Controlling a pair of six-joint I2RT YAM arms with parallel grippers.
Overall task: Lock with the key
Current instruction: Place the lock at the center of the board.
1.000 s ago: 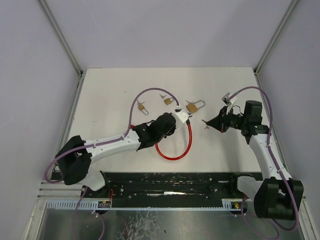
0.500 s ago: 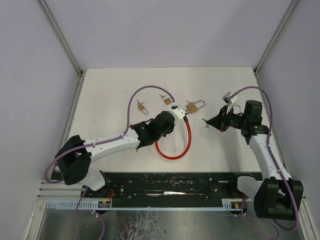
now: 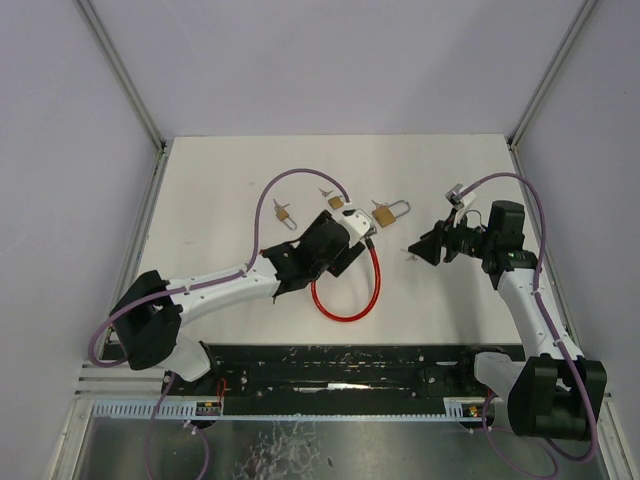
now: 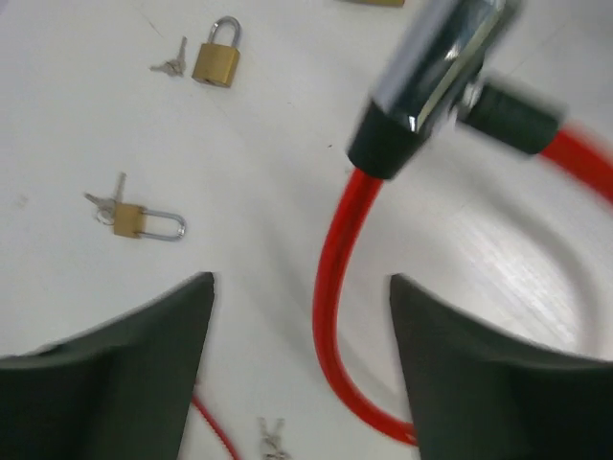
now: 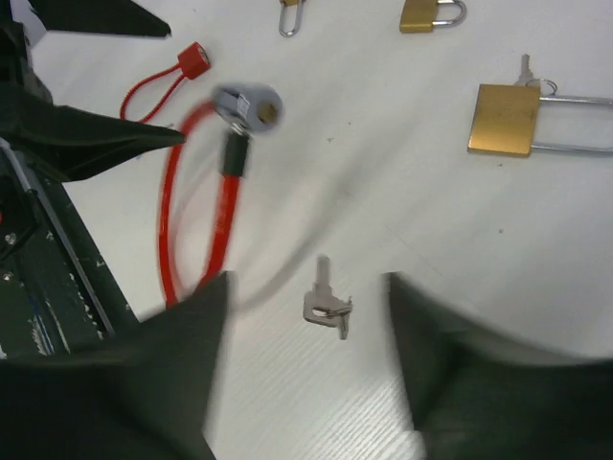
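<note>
Table: white top (image 3: 220,190), carrying the locks and keys.
Left arm: reaches from the near left edge (image 3: 225,288) to the cable lock's head.
Left gripper: (image 4: 302,287) hangs over the near side of the cable lock's head. Its jaws stand well apart and grip nothing. In the wrist view the red cable runs across the gap, closer to the right-hand finger.
Right arm: comes in from the near right (image 3: 530,300), pointing toward the cable lock.
Right gripper: (image 5: 308,283) sits to the right of the cable lock, fingers parted and empty. The loose key has just been let go and is falling in line with the gap.
Cable lock: red cable loop (image 3: 345,315) near mid-table, its head end still falling. Its chrome head (image 4: 436,67) is at the far end of the loop.
Large brass padlock: (image 3: 388,214) just beyond and right of the cable lock's head, lying flat.
Small brass padlocks: one (image 3: 337,201) just beyond the head, another (image 3: 283,214) farther left, each with keys at it.
Key: silver (image 5: 326,302), to the right of the cable loop, apart from it.
</note>
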